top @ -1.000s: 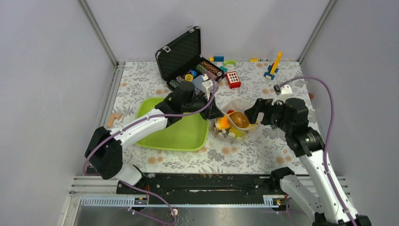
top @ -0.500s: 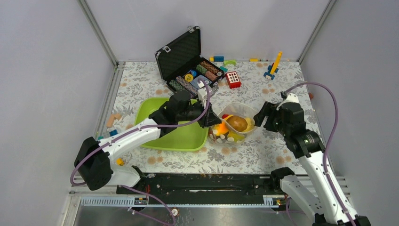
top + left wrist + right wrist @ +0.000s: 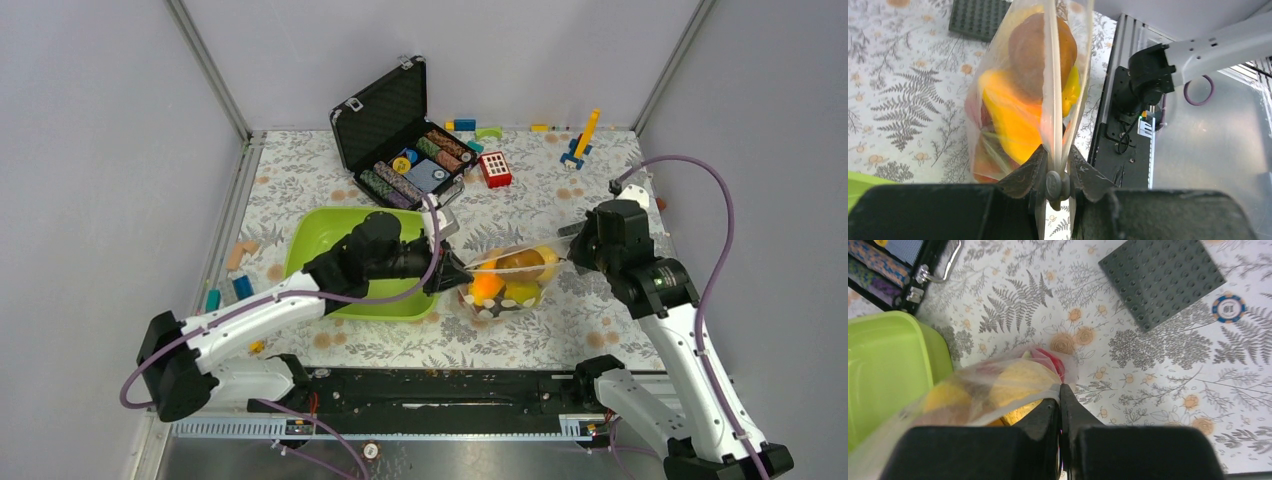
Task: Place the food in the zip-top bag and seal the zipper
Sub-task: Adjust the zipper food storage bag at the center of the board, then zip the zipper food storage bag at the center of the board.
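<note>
The zip-top bag [image 3: 512, 283] hangs stretched between my two grippers, just right of the green tray. Inside it the food [image 3: 485, 287] shows as orange, yellow and brown fruits. My left gripper [image 3: 452, 274] is shut on the bag's left end. In the left wrist view its fingers [image 3: 1024, 172] pinch the pale zipper [image 3: 1052, 100], which runs straight away from them over the orange fruit [image 3: 1013, 120]. My right gripper [image 3: 573, 252] is shut on the bag's right end. In the right wrist view its fingertips [image 3: 1066, 401] clamp the bag [image 3: 993, 390] at its pale edge strip.
The lime-green tray [image 3: 320, 235] lies under my left arm. An open black case [image 3: 390, 115] of poker chips stands behind it, with a red block [image 3: 495, 168] and coloured blocks [image 3: 580, 140] along the back. A grey baseplate [image 3: 1160, 280] and a loose chip [image 3: 1229, 307] lie near my right gripper.
My right gripper has shut on the bag's right end. Both arms have shifted. The bag's wide-open mouth is now pulled narrow and taut between the grippers.
</note>
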Tool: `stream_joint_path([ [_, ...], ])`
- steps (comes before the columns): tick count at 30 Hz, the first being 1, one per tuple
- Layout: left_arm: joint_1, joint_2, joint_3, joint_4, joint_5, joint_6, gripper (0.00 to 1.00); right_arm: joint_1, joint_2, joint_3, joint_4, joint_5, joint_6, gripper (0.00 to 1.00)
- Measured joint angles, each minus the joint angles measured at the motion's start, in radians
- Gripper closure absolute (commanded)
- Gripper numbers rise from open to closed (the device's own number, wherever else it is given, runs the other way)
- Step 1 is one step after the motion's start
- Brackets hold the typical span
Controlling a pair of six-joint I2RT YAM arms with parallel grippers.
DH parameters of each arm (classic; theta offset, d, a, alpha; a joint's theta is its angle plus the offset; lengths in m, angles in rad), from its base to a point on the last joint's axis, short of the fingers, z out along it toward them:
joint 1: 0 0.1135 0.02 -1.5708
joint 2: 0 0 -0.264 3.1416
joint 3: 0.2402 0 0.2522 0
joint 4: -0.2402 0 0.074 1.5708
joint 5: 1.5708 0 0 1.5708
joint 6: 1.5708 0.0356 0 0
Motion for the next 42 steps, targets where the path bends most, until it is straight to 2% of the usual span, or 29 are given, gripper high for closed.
stream_joint_path([
  [6, -0.059, -0.085, -0.036, 0.014, -0.026, 0.033, 1.0, 0.019, 0.011, 0.077, -0.112, -0.013, -0.011, 1.0],
  [10, -0.083, -0.083, -0.077, 0.018, -0.032, 0.026, 1.0, 0.02, 0.069, 0.094, -0.187, -0.02, -0.023, 0.99],
  [17, -0.084, -0.045, -0.133, 0.047, -0.056, 0.003, 0.98, 0.021, 0.218, 0.094, -0.205, -0.017, -0.034, 1.0],
  [18, -0.084, -0.04, -0.134, 0.049, -0.058, 0.002, 0.9, 0.021, 0.227, 0.094, -0.201, -0.017, -0.035, 1.0],
  [19, -0.084, -0.038, -0.134, 0.052, -0.058, 0.002, 0.76, 0.021, 0.233, 0.093, -0.193, -0.017, -0.036, 1.0],
  [25, -0.084, -0.045, -0.155, 0.056, -0.051, -0.01, 0.34, -0.002, 0.193, 0.069, -0.115, 0.026, -0.061, 1.0],
  [29, -0.084, -0.045, -0.182, 0.065, -0.042, -0.016, 0.18, -0.006, 0.144, 0.048, -0.064, -0.01, -0.085, 1.0],
  [33, -0.084, -0.045, -0.218, 0.106, -0.035, -0.024, 0.09, -0.007, 0.129, 0.028, -0.037, -0.05, -0.091, 1.0],
  [42, -0.081, 0.003, -0.248, 0.305, 0.029, -0.057, 0.08, -0.007, 0.16, 0.022, -0.027, -0.064, -0.091, 1.0],
])
